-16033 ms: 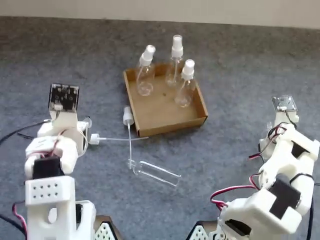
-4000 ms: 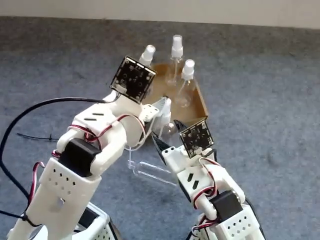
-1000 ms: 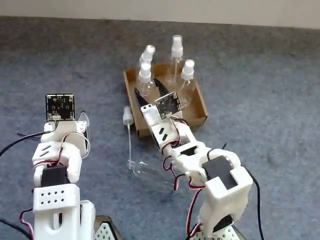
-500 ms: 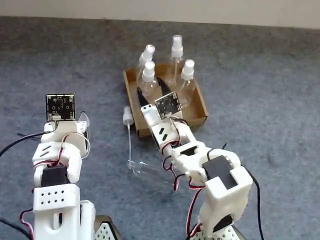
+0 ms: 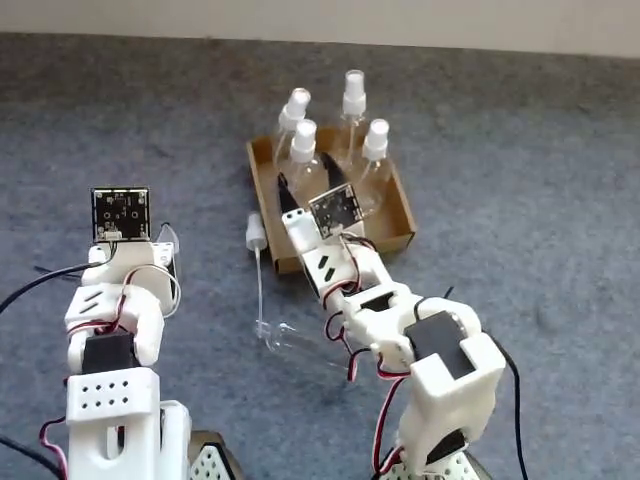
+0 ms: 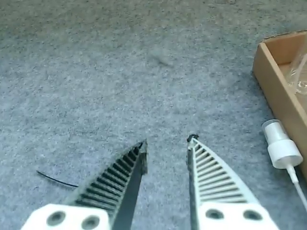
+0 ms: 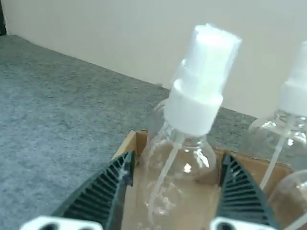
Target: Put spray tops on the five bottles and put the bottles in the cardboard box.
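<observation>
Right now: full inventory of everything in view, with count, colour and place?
bottle in the right gripper: 1, clear with a white spray top, upright in the box, between the open jaws
other capped bottles: 3, clear with white spray tops, upright in the box
uncapped bottle: 1, clear, lying on the carpet between the arms
loose spray top: 1, white with a long tube, on the carpet beside the box, on the left arm's side
cardboard box: 1, brown, ahead of the arms
black strand: 1, thin, on the carpet near the left arm
carpet: grey, under everything
left gripper: open, over bare carpet
right gripper: open, inside the box
</observation>
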